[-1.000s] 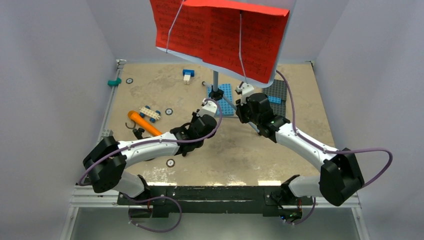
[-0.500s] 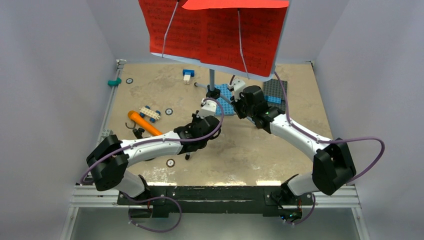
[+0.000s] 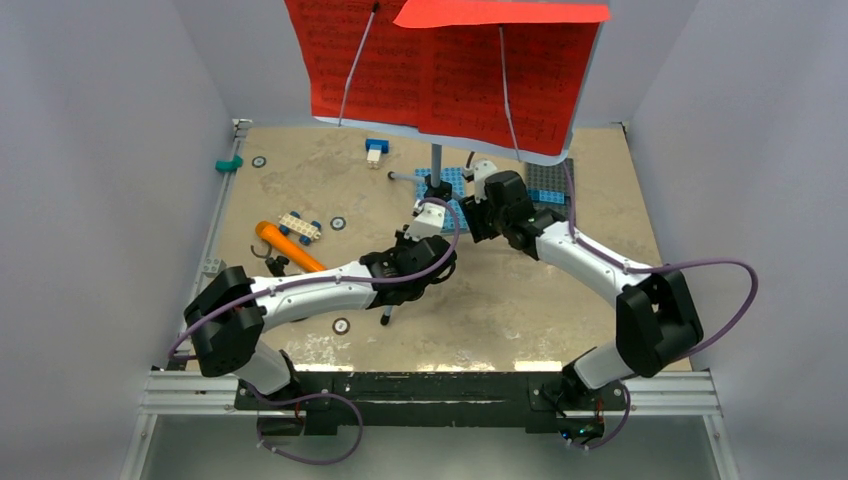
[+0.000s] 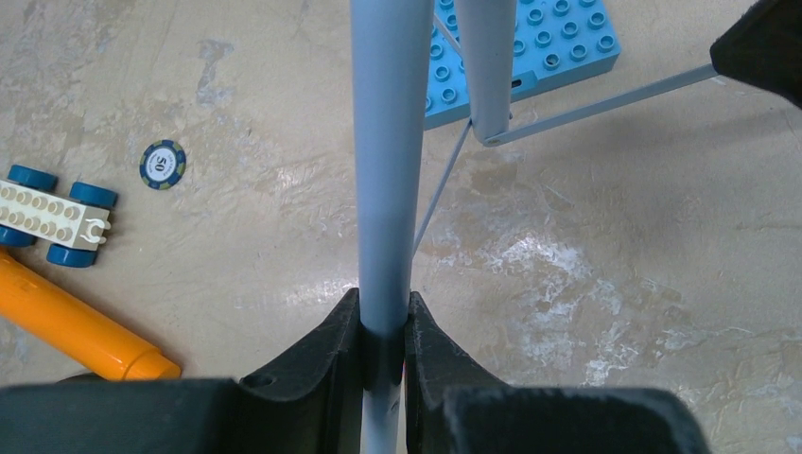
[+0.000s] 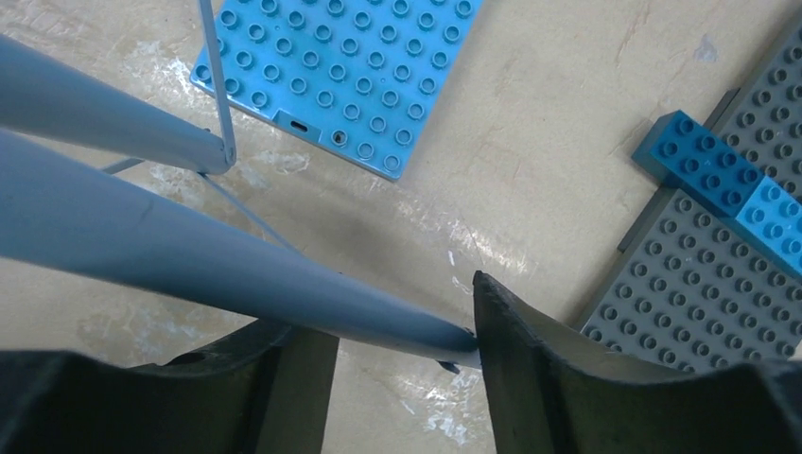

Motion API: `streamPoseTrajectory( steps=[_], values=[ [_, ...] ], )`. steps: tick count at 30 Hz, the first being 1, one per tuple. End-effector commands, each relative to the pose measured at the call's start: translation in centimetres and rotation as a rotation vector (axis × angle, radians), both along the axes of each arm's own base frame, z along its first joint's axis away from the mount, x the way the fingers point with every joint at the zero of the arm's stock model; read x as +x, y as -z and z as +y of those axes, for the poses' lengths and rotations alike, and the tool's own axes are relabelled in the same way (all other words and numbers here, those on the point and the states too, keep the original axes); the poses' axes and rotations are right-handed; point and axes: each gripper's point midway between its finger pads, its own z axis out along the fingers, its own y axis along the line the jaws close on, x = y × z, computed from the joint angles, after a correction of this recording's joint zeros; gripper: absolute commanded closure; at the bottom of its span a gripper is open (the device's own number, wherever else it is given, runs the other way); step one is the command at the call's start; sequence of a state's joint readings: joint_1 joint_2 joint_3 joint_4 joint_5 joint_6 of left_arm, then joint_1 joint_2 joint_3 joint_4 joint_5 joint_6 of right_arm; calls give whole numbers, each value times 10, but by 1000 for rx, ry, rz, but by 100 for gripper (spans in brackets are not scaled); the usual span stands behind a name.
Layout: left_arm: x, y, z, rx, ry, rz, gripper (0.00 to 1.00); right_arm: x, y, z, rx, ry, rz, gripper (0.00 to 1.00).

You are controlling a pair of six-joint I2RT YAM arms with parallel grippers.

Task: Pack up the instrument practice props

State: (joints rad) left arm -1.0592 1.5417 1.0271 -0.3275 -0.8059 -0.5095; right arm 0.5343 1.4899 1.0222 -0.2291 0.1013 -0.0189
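Tubing on the music stand [image 3: 436,165] looks thin, smooth and light, so I'd judge it stiff enough to lift by one leg but slippery in a pinch. It also looks top-heavy, with the wide desk and the red sheet-music pages [image 3: 440,70] riding high in the upper middle of the top view. The pages seem flimsy: one has its top edge flopped forward, and only two thin wires hold them. A low grip on a leg or near the hub seems safer than touching the desk. The stand's foot sits at the middle of the table [image 3: 520,300], over the blue plate [image 5: 340,76]. The left gripper [image 4: 385,331] is pinched narrow on one grey leg, with the fingers snug on both sides of it. The right gripper [image 5: 388,312] stands wide, and another leg runs between its jaws with its end at the right-hand finger; I can't tell if they touch. Only the top view shows the desk and pages, while only the wrist views show how each set of jaws meets its tube. The left wrist view alone catches the poker chip [image 4: 162,164] and wheeled car [image 4: 52,216] close up. The orange microphone [image 4: 76,326] lies at its lower left, and the grey plate [image 5: 700,284] fills the right wrist view's lower right.
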Motion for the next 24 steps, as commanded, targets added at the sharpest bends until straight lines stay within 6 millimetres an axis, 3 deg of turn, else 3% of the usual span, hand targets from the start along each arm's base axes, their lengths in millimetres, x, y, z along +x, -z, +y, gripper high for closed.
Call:
streamPoseTrajectory(
  steps=[1, 4, 7, 17, 24],
  values=[
    [-3, -24, -52, -265, 19, -1, 100, -29, -10, 0, 96, 33, 62, 31],
    [-5, -22, -47, -250, -2, 2, 100, -38, -25, 2, 166, 42, 49, 22],
    [-9, -20, -42, -238, -22, 4, 100, -43, -30, 5, 197, 26, 43, 22],
    [-36, -14, -20, -238, -100, 42, 100, -37, -9, 17, 189, -12, 99, 31],
    [-49, -11, -39, -278, -67, 71, 100, -43, -13, 14, 202, -14, 81, 30]
  ],
)
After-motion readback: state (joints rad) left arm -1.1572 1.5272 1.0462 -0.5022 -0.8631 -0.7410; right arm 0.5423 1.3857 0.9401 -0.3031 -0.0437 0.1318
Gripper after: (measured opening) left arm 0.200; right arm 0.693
